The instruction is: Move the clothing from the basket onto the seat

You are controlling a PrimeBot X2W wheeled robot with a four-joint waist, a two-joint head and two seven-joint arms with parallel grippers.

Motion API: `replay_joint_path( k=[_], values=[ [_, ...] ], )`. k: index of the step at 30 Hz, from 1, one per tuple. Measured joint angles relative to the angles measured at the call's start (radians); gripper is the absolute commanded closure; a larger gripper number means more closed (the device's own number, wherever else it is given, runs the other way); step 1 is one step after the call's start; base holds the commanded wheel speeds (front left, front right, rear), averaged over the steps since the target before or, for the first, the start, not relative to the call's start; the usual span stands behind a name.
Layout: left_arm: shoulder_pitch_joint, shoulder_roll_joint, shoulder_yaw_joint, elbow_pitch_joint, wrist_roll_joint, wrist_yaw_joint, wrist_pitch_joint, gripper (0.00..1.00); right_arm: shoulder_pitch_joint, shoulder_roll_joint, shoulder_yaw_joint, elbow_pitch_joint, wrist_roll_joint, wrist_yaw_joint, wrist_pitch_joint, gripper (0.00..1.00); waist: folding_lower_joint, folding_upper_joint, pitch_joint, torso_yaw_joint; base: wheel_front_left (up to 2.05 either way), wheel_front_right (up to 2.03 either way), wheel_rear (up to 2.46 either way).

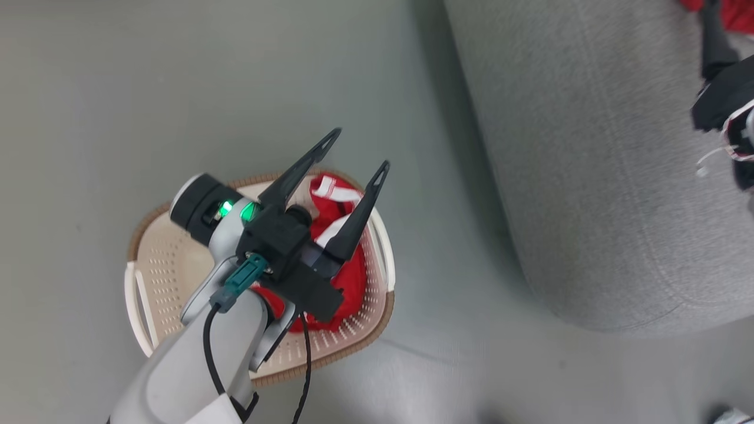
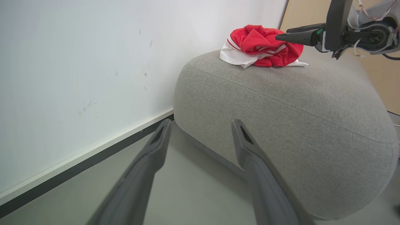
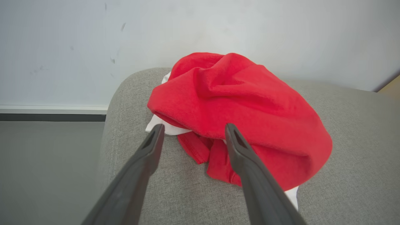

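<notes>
Both sets of fingers (image 1: 294, 174) gape empty: left gripper (image 1: 362, 148) above basket (image 1: 168, 265), right gripper (image 3: 194, 126) at clothing (image 3: 237, 103) on seat (image 3: 359, 156).

Head view: the left gripper (image 1: 361, 148) and its forearm (image 1: 194, 365) cover much of the red garment (image 1: 352, 277) in the basket (image 1: 165, 265); jersey or shorts cannot be told. The seat (image 1: 589, 176) runs off the top and right edges. A second red garment (image 1: 739, 15) is clipped by the top right corner.

readable text: none | labels, brands: none | numbers, signs: none
</notes>
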Motion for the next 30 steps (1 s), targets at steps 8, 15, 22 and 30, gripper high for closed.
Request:
replay_joint_path(
  k=[8,15,22,30],
  values=[
    [0.047,-0.007,0.044,0.062,-0.048,0.018,-0.022,0.00,0.049,0.043,0.012,-0.053,-0.010,0.018,0.000,0.00,-0.0001,0.0000,-0.098,0.000,0.00,0.00,0.00],
    [0.123,-0.004,0.101,0.105,-0.087,0.036,-0.038,0.00,0.132,0.092,0.019,-0.114,-0.010,0.027,0.000,0.00,0.0000,0.0000,-0.199,0.017,0.00,0.00,0.00],
    [0.231,0.006,0.161,0.134,-0.137,0.070,-0.048,0.00,0.236,0.124,0.030,-0.173,-0.024,0.028,0.000,0.00,0.0000,0.0000,-0.300,0.048,0.00,0.00,0.00],
    [0.365,0.026,0.241,0.139,-0.181,0.115,-0.049,0.00,0.396,0.141,0.030,-0.246,-0.028,0.024,0.000,0.00,0.0000,-0.0001,-0.419,0.088,0.00,0.00,0.00]
  ],
)
